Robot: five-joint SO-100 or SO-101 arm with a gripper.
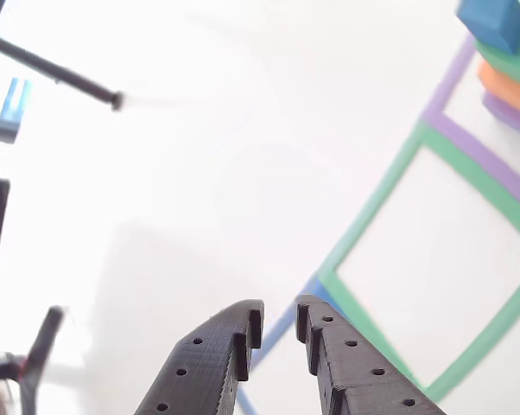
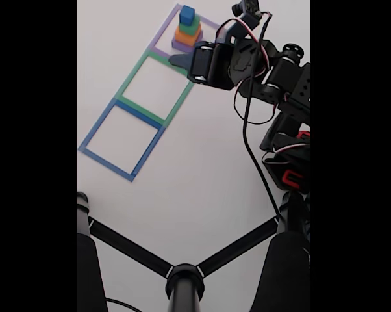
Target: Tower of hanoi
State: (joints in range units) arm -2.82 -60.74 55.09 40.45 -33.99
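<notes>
- Surface: plain white table (image 2: 202,188), bright and washed out in the other view.
- Landmark: green tape square (image 2: 155,81), the middle of three tape outlines in a row; fixed view, left to right: blue tape square (image 2: 121,140), green, purple tape square (image 2: 162,47).
- Black tripod-like legs (image 2: 182,270) stood well below the green square in the fixed view.
- Containers: none seen; the purple outline, touching the green square's far edge, held the stack.
- Stack count: four blocks, one per colour: purple block (image 2: 182,46) at bottom, orange block (image 2: 186,36), green block (image 2: 189,26), blue cube (image 2: 187,13) on top.
- Other view: same stack sat upper right of the green square, blue cube (image 1: 493,22) uppermost.
- Arm (image 2: 273,84) reached in from the right of the green square, cable looping down.
- Gripper (image 1: 279,318): black fingers slightly parted, nothing between them, hovering over the blue/green tape corner.
</notes>
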